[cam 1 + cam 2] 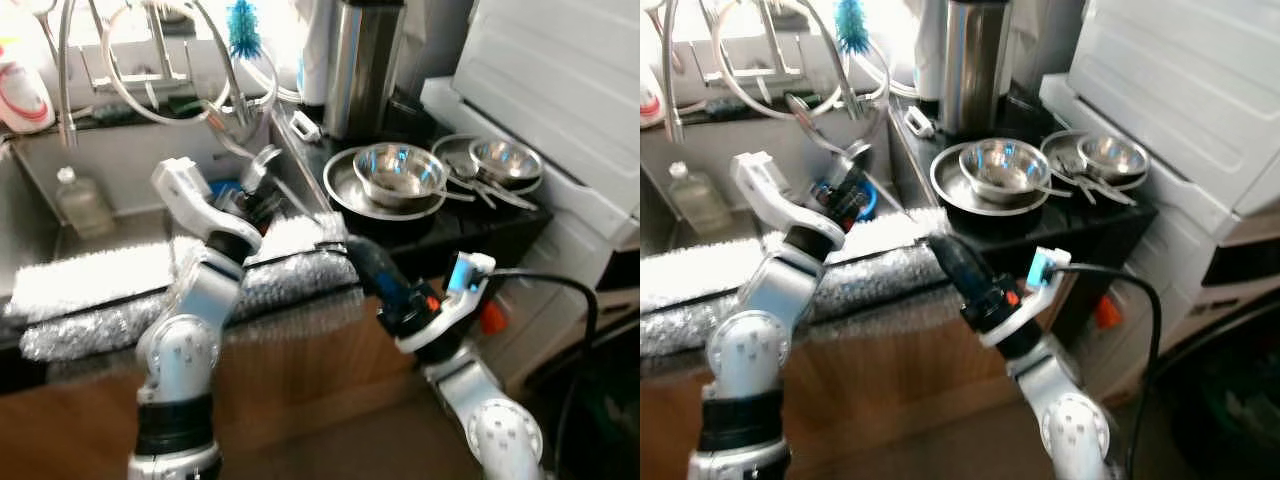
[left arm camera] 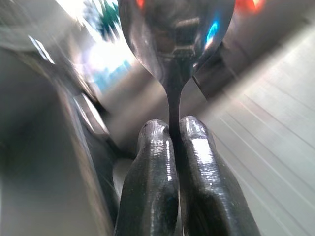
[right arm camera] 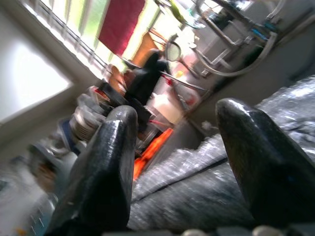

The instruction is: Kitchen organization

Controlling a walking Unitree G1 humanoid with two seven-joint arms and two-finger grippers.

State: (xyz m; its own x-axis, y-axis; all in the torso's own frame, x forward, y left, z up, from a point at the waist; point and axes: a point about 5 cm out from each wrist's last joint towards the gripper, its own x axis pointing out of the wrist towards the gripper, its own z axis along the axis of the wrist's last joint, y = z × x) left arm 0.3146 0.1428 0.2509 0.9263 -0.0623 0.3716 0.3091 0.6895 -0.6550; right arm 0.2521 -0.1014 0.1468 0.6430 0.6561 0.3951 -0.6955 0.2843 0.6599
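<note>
Left gripper (image 1: 262,172), jaws closed on the handle of a spoon (image 2: 174,29), holds it above the sink (image 1: 90,235) edge, bowl end forward, probably for transfer to the steel bowls (image 1: 400,170) on the dark desk (image 1: 500,225). Right gripper (image 1: 362,258), jaws open and empty, hovers over the foil-wrapped ledge (image 1: 100,290). The left wrist view alone shows the pinch on the spoon's neck; the eye views alone show its place beside the tap (image 1: 215,90).
</note>
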